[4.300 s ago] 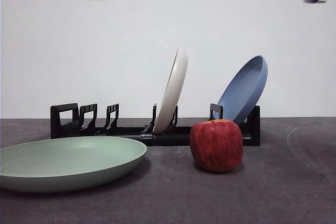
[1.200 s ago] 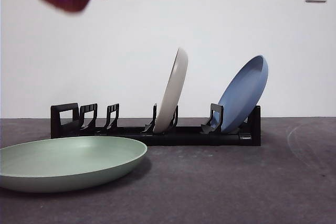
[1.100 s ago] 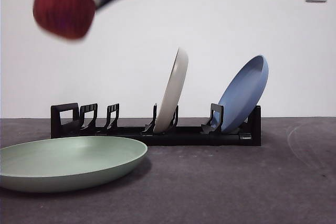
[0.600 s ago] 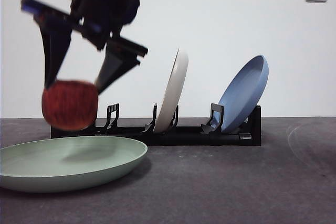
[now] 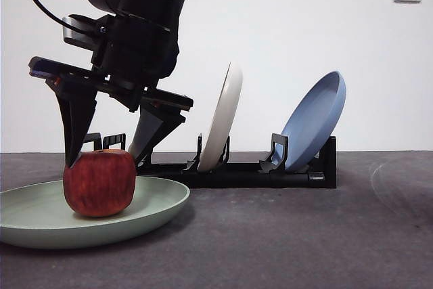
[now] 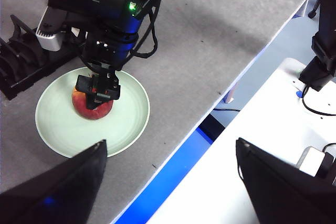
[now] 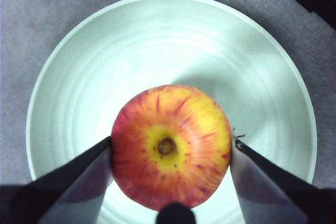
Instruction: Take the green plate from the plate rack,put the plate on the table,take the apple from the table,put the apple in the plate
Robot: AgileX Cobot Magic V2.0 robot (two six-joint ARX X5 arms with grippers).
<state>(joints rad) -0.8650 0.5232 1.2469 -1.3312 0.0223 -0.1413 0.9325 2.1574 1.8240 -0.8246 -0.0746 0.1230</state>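
On the near left of the dark grey table [image 5: 304, 235] lies the green plate [image 5: 159, 202], flat, with the red apple [image 5: 99, 182] sitting upright in it, its yellowish stem hollow facing up. Directly above the apple hangs the right gripper [image 5: 105, 157], a bulky black arm reaching down from overhead. Its two black jaws straddle the apple, one on each side. From the wrist camera the jaw tips sit right at the apple's flanks, touching or all but touching, so the jaws are spread just to the apple's width; whether they press on it I cannot tell. The apple's base rests on the plate.

Behind the plate stands the black plate rack [image 5: 237, 170], a cream-white plate [image 5: 223, 116] leaning in a middle slot and a blue plate [image 5: 314, 116] tilted at the right end.

Well off to the side, raised beyond the table's edge, the left gripper [image 6: 168, 174] waits with its jaws wide apart, gripping nothing.
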